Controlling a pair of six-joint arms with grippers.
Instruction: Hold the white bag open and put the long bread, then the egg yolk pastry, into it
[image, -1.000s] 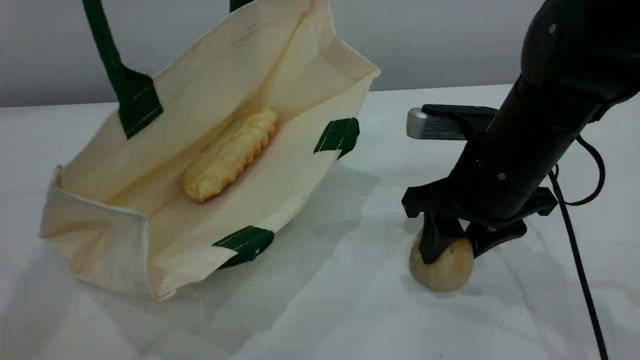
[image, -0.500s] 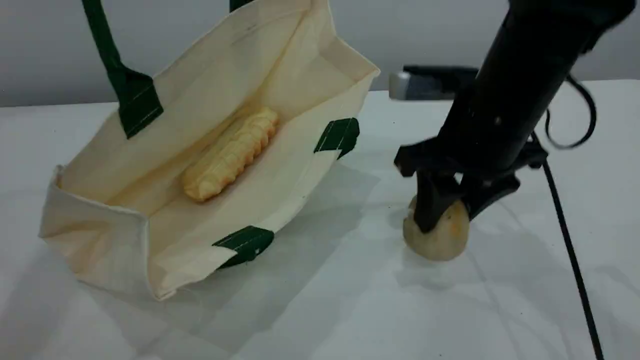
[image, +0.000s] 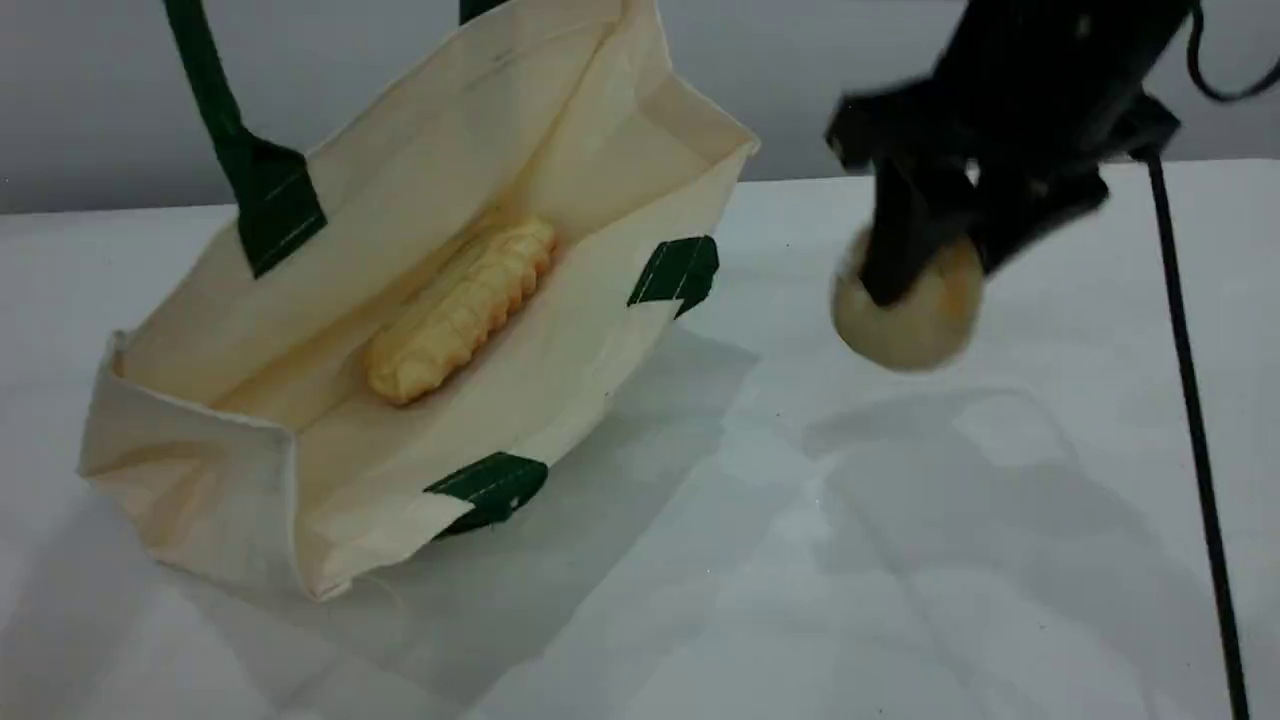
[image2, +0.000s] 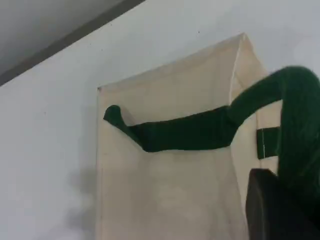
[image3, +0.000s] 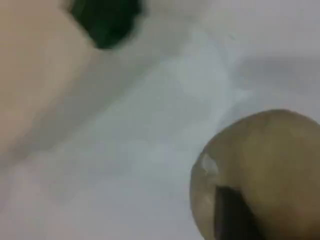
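Scene view: my right gripper (image: 935, 260) clamps the egg yolk pastry (image: 908, 318) aloft; next, carry it leftward over the white bag (image: 420, 200), whose handle (image2: 190, 134) my closed left gripper holds.

The white bag (image: 420, 200) looks like matt woven cloth with dark green fabric handles (image: 262, 190). Left of the right gripper (image: 935, 255) (matt black plastic), the long bread (image: 462, 308) is ridged, slightly glossy. The table (image: 700, 600) is smooth white.
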